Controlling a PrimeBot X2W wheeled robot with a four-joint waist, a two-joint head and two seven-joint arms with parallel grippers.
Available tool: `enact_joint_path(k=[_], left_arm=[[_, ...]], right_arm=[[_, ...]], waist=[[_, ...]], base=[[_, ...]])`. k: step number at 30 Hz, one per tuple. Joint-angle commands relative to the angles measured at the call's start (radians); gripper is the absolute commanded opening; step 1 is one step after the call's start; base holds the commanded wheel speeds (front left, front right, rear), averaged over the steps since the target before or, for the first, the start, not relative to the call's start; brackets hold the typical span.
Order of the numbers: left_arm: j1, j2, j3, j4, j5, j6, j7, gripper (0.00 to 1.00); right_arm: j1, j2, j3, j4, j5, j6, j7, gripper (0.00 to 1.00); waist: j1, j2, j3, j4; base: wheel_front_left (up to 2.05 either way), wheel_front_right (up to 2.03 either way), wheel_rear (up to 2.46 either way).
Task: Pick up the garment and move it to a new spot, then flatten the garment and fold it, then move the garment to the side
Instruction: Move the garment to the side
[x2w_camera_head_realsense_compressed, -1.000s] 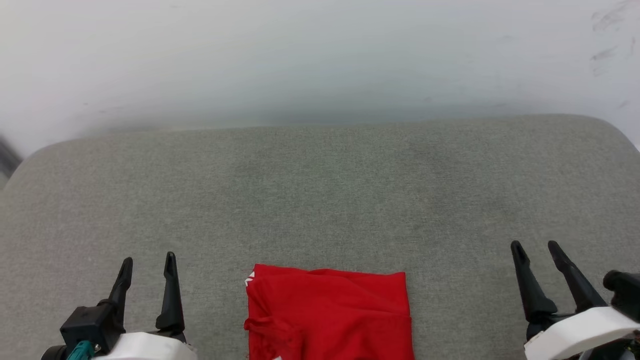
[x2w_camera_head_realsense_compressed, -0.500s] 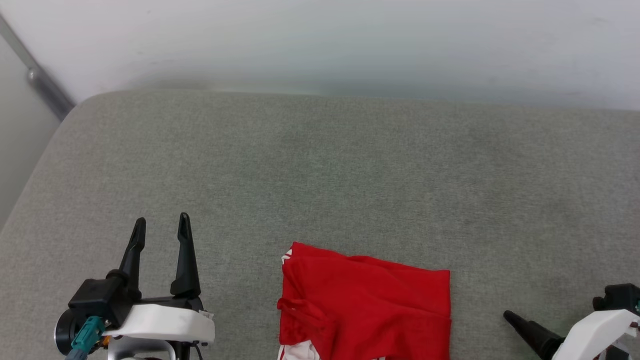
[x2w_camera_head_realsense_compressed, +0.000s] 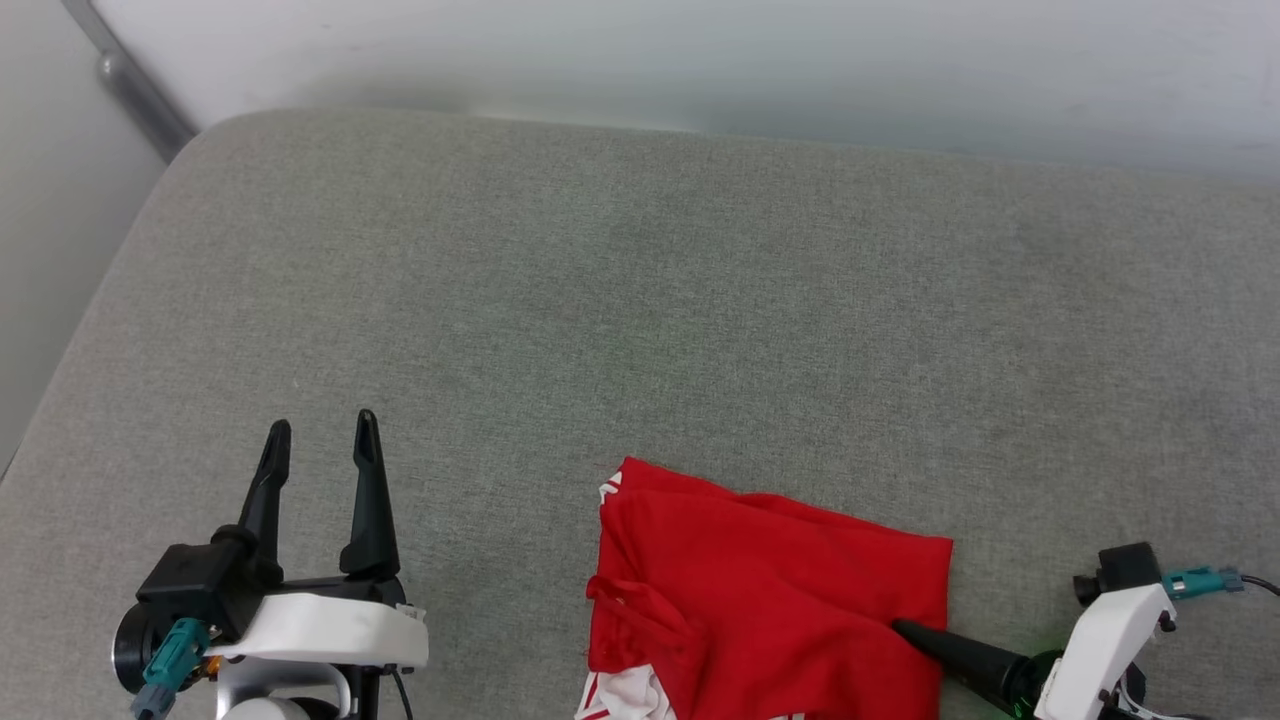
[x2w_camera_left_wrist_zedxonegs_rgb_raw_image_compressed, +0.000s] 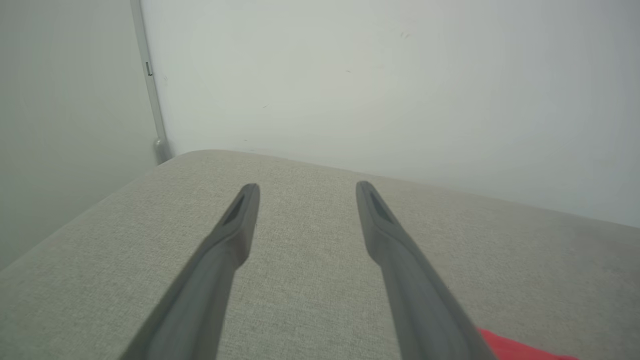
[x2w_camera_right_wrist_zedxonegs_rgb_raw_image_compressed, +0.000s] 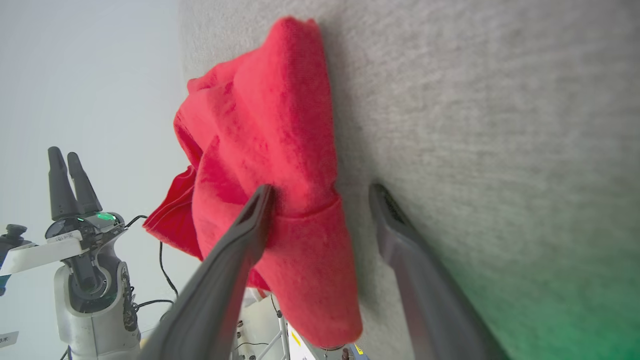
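The garment (x2w_camera_head_realsense_compressed: 770, 590), red with a bit of white trim at its near left corner, lies folded on the grey cushion (x2w_camera_head_realsense_compressed: 640, 300) near the front edge. My right gripper (x2w_camera_head_realsense_compressed: 905, 632) is turned sideways, one dark finger lying over the garment's right edge. In the right wrist view the right gripper (x2w_camera_right_wrist_zedxonegs_rgb_raw_image_compressed: 321, 192) is open and straddles that edge of the garment (x2w_camera_right_wrist_zedxonegs_rgb_raw_image_compressed: 270, 150): one finger is over the red cloth, the other beside it over the cushion. My left gripper (x2w_camera_head_realsense_compressed: 322, 428) stands open and empty to the garment's left. The left wrist view has the left gripper (x2w_camera_left_wrist_zedxonegs_rgb_raw_image_compressed: 307, 189) over bare cushion.
A pale wall rises behind the cushion, with a grey metal rail (x2w_camera_head_realsense_compressed: 130, 85) at the upper left. The cushion's rounded left edge (x2w_camera_head_realsense_compressed: 90, 330) drops off near my left arm. A red corner of the garment (x2w_camera_left_wrist_zedxonegs_rgb_raw_image_compressed: 515, 350) peeks in at the left wrist view's bottom right.
The head camera has turned, shifting the whole picture. My right gripper has swung from pointing up to pointing left and moved onto the garment's right edge. The garment lies as before.
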Motion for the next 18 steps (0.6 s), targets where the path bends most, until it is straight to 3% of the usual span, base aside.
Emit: enact_joint_path(k=[1,7,13,18], left_arm=[[-0.015,-0.011,0.011,0.010,0.014,-0.013,-0.004,1.00],[-0.006,-0.015,0.026,0.030,0.030,-0.036,-0.004,1.00],[0.027,-0.004,0.043,0.028,0.041,-0.041,-0.004,1.00],[0.046,0.004,0.047,0.017,0.043,-0.041,-0.004,1.00]], right_arm=[[0.028,0.054,0.055,0.059,0.009,-0.006,0.030,0.00],[-0.023,0.029,0.079,-0.031,-0.002,-0.003,-0.007,0.00],[-0.041,-0.067,0.152,-0.106,-0.177,-0.003,-0.103,0.00],[-0.064,-0.167,0.202,-0.117,-0.394,-0.003,-0.147,0.00]], waist=[[0.0000,0.0000,-0.004,-0.006],[0.0000,0.0000,-0.038,-0.034],[0.0000,0.0000,-0.081,-0.104],[0.0000,0.0000,-0.095,-0.205]], base=[[0.00,0.00,0.00],[0.00,0.00,0.00],[0.00,0.00,0.00],[0.00,0.00,0.00]])
